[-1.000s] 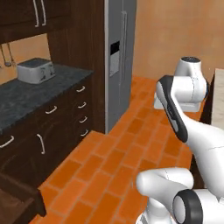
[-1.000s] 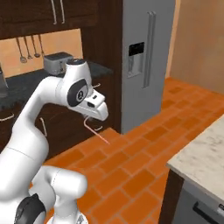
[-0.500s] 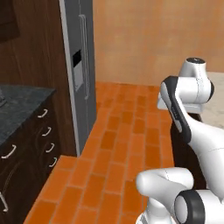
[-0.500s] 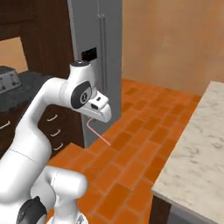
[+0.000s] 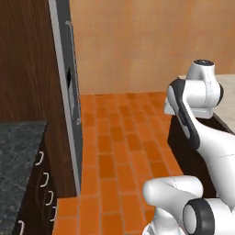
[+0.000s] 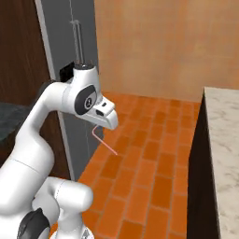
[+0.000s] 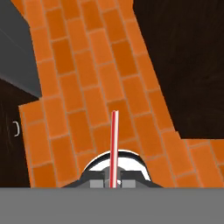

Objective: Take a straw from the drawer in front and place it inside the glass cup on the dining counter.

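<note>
My gripper hangs under the white hand, shut on the straw. The straw is a thin pinkish-red stick slanting down and to the right over the brick floor. In the hand view the straw runs straight up from between the fingertips of the gripper, above orange bricks. The cream marble dining counter comes in at the right edge, and a corner of the dining counter shows behind the arm. The glass cup and the task's drawer are out of view.
A tall grey fridge stands to the left beside dark wooden panelling. Below it lie the black granite counter and small drawers with silver handles. The orange brick floor stretches between the fridge and the dining counter's dark side.
The base has turned, so both base views have swung right: the toaster and wall cabinets have left at the left, and the fridge and dining counter have come closer. The straw stays held.
</note>
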{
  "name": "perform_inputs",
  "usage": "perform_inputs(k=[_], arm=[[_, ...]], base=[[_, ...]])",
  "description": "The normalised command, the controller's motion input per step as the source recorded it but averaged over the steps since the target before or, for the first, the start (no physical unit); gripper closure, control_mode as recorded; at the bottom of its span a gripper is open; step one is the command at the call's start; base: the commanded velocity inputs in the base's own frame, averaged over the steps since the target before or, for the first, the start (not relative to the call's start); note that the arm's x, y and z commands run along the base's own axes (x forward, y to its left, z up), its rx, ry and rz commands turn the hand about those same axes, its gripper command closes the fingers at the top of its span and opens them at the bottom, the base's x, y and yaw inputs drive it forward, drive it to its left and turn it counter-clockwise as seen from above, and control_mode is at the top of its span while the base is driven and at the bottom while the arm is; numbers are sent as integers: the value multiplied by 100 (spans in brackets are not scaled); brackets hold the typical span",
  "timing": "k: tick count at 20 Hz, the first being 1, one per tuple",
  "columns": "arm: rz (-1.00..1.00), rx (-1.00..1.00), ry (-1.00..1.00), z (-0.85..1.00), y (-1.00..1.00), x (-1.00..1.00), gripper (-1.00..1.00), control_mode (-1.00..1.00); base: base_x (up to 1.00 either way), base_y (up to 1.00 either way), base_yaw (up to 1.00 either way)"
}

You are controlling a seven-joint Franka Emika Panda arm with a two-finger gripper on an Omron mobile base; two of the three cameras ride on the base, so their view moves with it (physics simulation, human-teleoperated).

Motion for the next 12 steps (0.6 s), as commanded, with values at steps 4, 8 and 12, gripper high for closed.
perform_inputs(k=[4, 8, 12], arm=[[0, 0, 0, 0, 0, 0, 100, 100], [0, 0, 0, 0, 0, 0, 100, 100], [0, 0, 0, 0, 0, 0, 100, 100]], base=[[100, 68, -50], [100, 55, -51], [100, 5, -40]])
